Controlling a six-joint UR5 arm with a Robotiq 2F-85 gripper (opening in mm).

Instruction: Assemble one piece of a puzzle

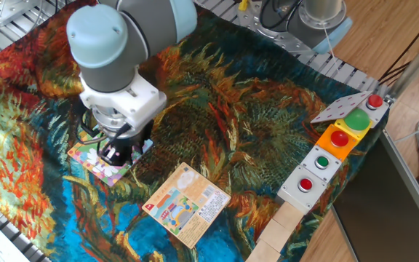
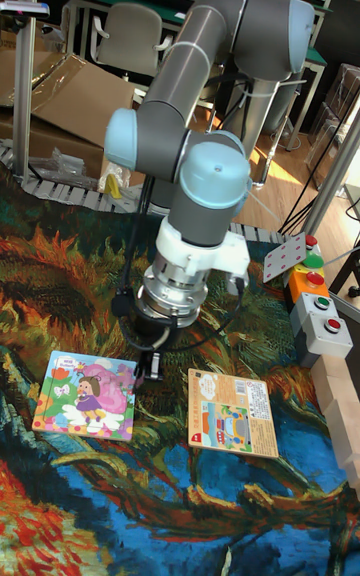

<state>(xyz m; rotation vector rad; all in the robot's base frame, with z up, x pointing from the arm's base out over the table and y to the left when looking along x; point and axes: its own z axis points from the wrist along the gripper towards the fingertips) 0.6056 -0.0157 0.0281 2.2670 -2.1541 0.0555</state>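
The gripper (image 2: 155, 364) hangs under the grey UR5 arm (image 2: 205, 86), pointing down just above the right edge of the puzzle (image 2: 85, 394). In the tall fixed view its dark fingers stand close together, with a small pale bit between their tips that may be the piece (image 2: 156, 363); it is too small to make out whether the fingers pinch it, so the grip cannot be told. In the fixed view the gripper (image 1: 115, 154) sits over the right half of the puzzle (image 1: 87, 155) and the arm's wrist hides most of the board.

The puzzle lies flat on the painted cloth (image 2: 60, 276), with a cartoon girl in purple and pink on green ground. To its right, apart from it, lies an orange-peach printed card (image 2: 232, 413) with small pictures and a red mark at one corner; its writing is too fine to read.

At the table's right edge stands a row of button boxes (image 1: 337, 149) with red and green buttons, and pale wooden blocks (image 1: 282, 231) lie beside them. No brand or label can be read on the arm.
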